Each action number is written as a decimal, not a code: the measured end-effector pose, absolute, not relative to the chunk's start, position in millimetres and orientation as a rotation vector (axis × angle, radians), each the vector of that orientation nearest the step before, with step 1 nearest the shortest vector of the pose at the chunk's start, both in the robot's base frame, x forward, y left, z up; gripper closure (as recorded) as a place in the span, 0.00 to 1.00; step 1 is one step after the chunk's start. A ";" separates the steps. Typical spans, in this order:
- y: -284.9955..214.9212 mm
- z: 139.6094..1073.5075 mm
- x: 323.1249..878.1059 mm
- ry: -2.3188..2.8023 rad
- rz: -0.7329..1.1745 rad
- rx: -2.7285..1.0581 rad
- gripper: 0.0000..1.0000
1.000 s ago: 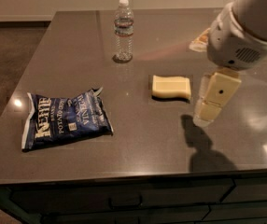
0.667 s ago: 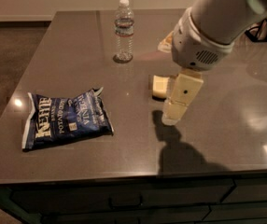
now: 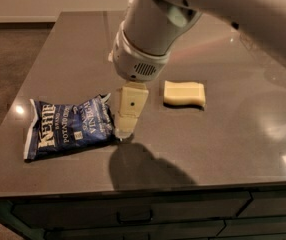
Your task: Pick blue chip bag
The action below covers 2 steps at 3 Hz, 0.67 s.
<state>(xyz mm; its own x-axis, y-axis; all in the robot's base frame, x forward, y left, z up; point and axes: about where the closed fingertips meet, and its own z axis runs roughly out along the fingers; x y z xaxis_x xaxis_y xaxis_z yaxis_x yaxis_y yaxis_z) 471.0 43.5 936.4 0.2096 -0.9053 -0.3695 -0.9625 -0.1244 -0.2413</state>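
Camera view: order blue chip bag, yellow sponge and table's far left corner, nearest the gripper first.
1. blue chip bag, right beside the gripper.
2. yellow sponge, mid-table behind it.
3. table's far left corner, at the back.

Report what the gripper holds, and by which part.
Nothing: the gripper is at the right edge of the blue chip bag, which lies flat.

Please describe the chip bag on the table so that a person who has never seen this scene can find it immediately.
Start from the dark grey tabletop and go to its front left part. There lies the crinkled dark blue foil chip bag with white lettering, just left of the robot's cream pincer. The pale yellow rectangular sponge, right of the pincer, is smaller and plain.
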 end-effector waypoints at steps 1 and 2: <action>85.4 914.7 471.7 1.674 0.198 -2.167 0.00; 112.2 886.6 473.7 1.648 0.229 -2.257 0.00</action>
